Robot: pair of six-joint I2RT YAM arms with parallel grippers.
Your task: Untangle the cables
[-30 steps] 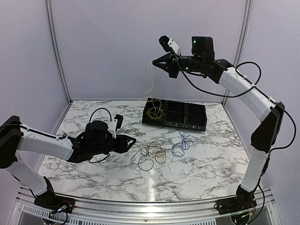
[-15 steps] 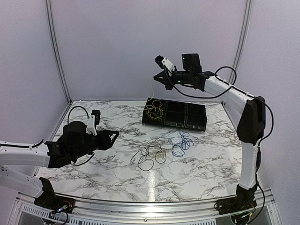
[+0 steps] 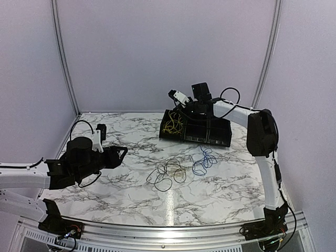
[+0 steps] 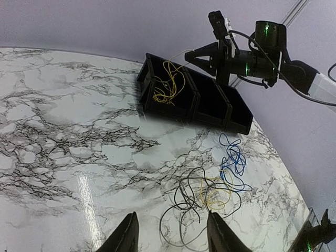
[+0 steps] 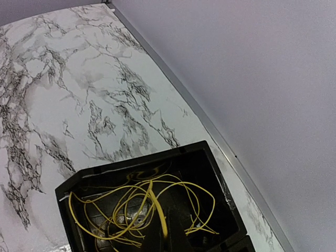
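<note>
Over to the right gripper (image 3: pixel 176 109), upper centre of the overhead view: hangs just above the leftmost compartment of the black plastic compartment tray (image 3: pixel 197 140), clamped tight on one strand of the thin yellow cable (image 3: pixel 172 125). Rest of that cable heaped in loose loops inside the same compartment, directly under the fingertips. In the right wrist view, loops across the lower half of the frame, one strand rising into the closed fingers at bottom centre.

Down at lower left, the left gripper (image 3: pixel 122 153): hovers over the white marble-patterned table (image 3: pixel 226 184), fingers spread, gripping nothing. Points toward the thin black cable tangle (image 3: pixel 167 173) at frame centre, well apart from it. In the left wrist view, that tangle just above the two fingertips, a short yellow strand (image 4: pixel 212 195) woven through it.

Right of the black loops, flat on the marble: thin blue cable (image 3: pixel 203 160), a small coil between tangle and tray, close beside the tangle. Touching or not, hard to tell.
</note>
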